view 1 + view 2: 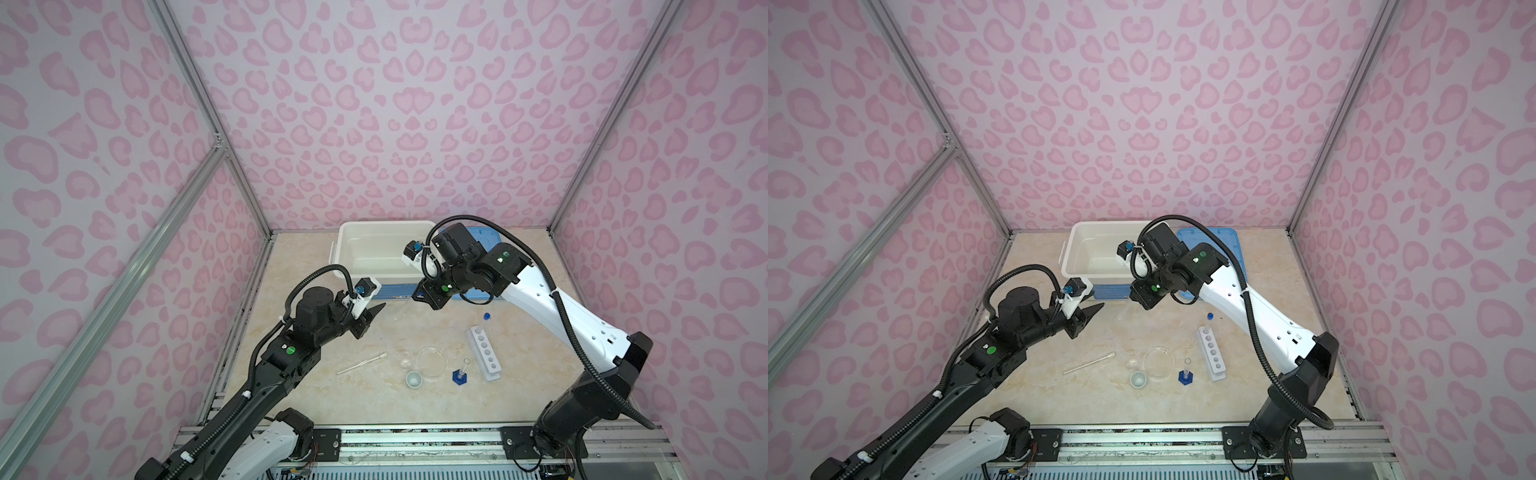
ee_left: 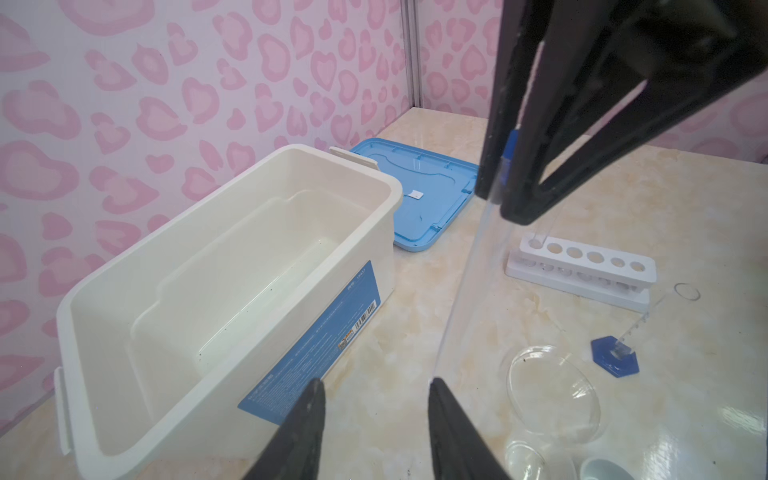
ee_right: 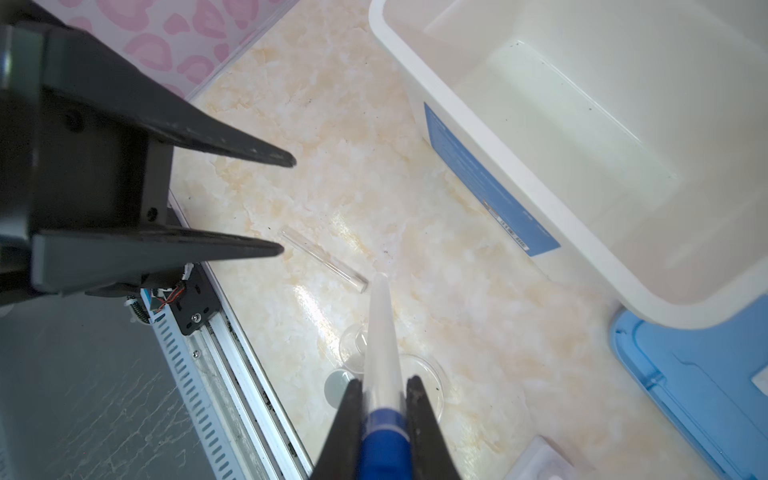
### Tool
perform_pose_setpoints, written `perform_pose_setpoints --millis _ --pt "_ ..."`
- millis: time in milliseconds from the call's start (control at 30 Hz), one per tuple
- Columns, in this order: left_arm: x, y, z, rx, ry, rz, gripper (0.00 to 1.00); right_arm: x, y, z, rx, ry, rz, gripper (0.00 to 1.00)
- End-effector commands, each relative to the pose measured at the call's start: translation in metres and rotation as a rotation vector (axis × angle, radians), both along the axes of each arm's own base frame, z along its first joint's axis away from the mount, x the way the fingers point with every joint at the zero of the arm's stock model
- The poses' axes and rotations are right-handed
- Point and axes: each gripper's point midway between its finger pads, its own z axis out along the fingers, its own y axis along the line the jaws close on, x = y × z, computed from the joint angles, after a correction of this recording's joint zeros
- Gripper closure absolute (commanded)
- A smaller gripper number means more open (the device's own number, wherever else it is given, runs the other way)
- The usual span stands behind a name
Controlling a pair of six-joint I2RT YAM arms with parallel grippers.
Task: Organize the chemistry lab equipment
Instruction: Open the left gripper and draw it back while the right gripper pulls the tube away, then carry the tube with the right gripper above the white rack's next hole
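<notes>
Loose lab glassware.
Around the clear dish (image 1: 432, 362): white rack (image 1: 483, 353) at 3 o'clock, cup (image 1: 414, 379) at 7, tube (image 1: 361, 362) flat at 9.

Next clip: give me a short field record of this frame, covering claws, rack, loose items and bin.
right claw: shut on blue-capped tube, held above the table
left claw: open, gripping nothing, close to that tube's free end
rack: one capped tube in an end hole, five holes empty
loose on table: clear tube lying flat, round dish, white cup, blue-based cylinder
bin: empty, lid off beside it
</notes>
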Motion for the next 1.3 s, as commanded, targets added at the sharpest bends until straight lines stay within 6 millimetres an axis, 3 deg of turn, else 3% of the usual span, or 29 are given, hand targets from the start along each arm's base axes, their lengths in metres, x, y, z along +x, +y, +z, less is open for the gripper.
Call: perform_pose_setpoints --millis 0,367,667,933,967,1267 --pt "0.006 0.002 0.018 -0.067 -0.033 0.029 0.56 -0.007 -0.036 -0.009 -0.144 0.019 -0.089 0.87" --pt "0.009 0.003 0.022 -0.093 -0.030 0.039 0.55 -0.034 -0.110 0.007 -0.282 0.016 -0.317 0.87" --pt "0.010 0.002 0.018 -0.091 -0.024 0.033 0.56 -0.054 -0.152 -0.015 -0.337 0.072 -0.459 0.87" --pt "0.009 0.001 0.015 -0.089 -0.015 0.027 0.56 -0.050 -0.172 -0.034 -0.333 0.090 -0.546 0.87" --pt "0.009 0.001 0.015 -0.088 -0.017 0.026 0.56 -0.050 -0.177 -0.044 -0.356 0.098 -0.560 0.87" --pt "0.011 0.003 0.014 -0.076 -0.021 0.041 0.56 -0.025 -0.193 -0.065 -0.325 0.068 -0.651 0.86"
